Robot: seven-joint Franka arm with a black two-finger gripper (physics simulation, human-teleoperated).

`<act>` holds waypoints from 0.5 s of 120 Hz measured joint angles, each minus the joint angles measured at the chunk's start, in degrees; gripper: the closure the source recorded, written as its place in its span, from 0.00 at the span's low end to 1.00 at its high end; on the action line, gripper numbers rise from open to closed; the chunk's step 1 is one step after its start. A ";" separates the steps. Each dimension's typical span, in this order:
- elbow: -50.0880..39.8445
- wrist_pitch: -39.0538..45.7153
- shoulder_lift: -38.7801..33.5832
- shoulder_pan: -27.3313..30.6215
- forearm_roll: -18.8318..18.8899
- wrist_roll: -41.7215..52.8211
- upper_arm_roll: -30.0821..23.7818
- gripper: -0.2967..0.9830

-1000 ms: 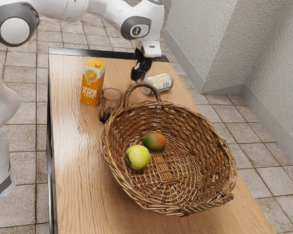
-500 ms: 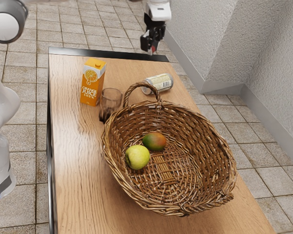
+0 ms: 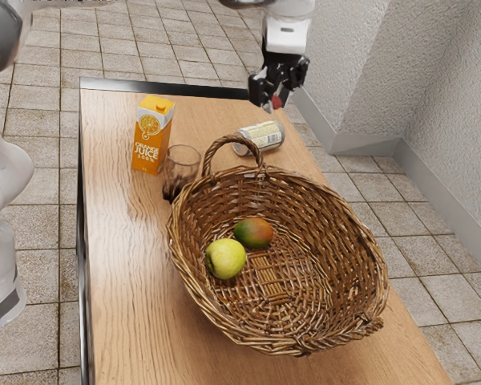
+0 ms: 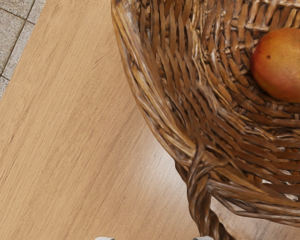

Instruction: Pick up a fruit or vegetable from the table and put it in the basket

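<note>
Still, the mango (image 3: 254, 233) and green apple (image 3: 226, 259) lie inside the basket (image 3: 343, 215); the hand (image 3: 277, 95), fingers apart and empty, hangs farther toward the exterior view's right than before. Wooden counter (image 3: 124, 265), tiled floor (image 3: 40, 184), rough pale walls (image 3: 369, 72).

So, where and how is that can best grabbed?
Around its middle, coming down from above, I'd say. The can lies on its side, so the pincer should close across the round body, not end to end. The basket handle rises close by, so probably avoid approaching from that side.
</note>
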 joint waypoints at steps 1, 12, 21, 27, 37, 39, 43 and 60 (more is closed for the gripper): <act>-0.02 -0.03 0.00 -0.10 0.00 -0.06 -0.18 0.64; -0.17 -0.44 0.05 -1.88 0.03 -0.84 -1.72 0.64; -0.55 -0.94 0.01 -3.96 0.07 -1.57 -2.11 0.64; -1.13 -1.23 0.01 -5.04 0.08 -2.08 -2.21 0.64; -1.69 -1.58 0.01 -6.67 0.10 -2.96 -2.29 0.64; -1.71 -1.63 0.01 -7.10 0.10 -3.14 -2.30 0.64; -1.74 -1.72 0.01 -8.04 0.10 -3.50 -2.32 0.64; -1.93 -1.97 0.22 -10.13 0.11 -4.87 -2.49 0.64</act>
